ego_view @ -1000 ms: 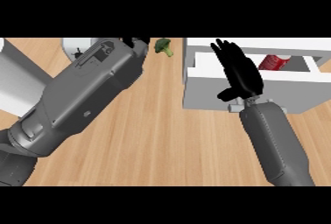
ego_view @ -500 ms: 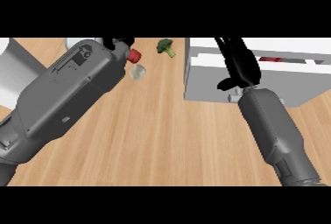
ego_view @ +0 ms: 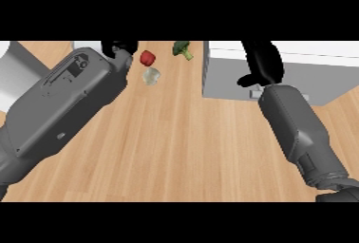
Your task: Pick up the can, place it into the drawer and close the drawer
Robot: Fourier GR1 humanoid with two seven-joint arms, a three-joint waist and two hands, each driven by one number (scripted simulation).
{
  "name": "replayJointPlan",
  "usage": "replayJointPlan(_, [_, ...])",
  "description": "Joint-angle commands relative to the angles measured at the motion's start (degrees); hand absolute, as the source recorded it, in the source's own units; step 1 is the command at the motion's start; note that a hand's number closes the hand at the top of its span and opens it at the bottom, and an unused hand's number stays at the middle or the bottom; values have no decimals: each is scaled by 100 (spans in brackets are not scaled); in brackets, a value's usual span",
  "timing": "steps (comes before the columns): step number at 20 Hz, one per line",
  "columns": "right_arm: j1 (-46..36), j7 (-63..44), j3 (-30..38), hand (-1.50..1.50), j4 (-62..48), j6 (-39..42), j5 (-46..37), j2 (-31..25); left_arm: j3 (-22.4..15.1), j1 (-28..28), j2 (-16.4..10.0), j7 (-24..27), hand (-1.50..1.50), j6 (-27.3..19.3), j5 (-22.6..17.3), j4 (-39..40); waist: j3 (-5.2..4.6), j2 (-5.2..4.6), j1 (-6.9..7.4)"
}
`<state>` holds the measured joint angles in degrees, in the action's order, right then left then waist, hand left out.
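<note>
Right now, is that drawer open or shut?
Shut, it seems: the drawer shows only a closed top and grey front, no opening, with the right hand at its front.

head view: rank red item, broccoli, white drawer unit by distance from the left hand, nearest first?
1. Red item: just right of the left hand.
2. Broccoli: further right, towards the view's top.
3. White drawer unit: farthest, over on the right side.
</note>
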<state>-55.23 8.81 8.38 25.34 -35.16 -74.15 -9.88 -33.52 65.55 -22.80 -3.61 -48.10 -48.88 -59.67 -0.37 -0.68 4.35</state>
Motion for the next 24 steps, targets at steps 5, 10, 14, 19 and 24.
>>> replayJointPlan(5, [-639, -58, 269, -150, -881, -507, -29, -247, 23, -97, -252, -287, -150, -25, 145, -430, 52, -81, 94])
replayJointPlan(10, [-947, -308, 263, -150, -1124, -613, -148, -213, 51, -205, -254, -261, -150, -7, 210, -582, 52, -122, 175])
replayJointPlan(14, [-1411, -344, 374, -150, -1227, -169, -83, -577, 35, -300, -509, -420, -150, 91, 224, -813, 50, -120, 278])
replayJointPlan(19, [-1535, 380, 756, -150, -1418, 389, 423, -411, 40, -313, -496, -502, -150, 52, 253, -941, 62, -164, 303])
replayJointPlan(24, [-1551, 1079, 1896, -150, -1348, 937, 1695, -114, 50, -440, -503, -539, -150, 21, 239, -1023, 81, -142, 259])
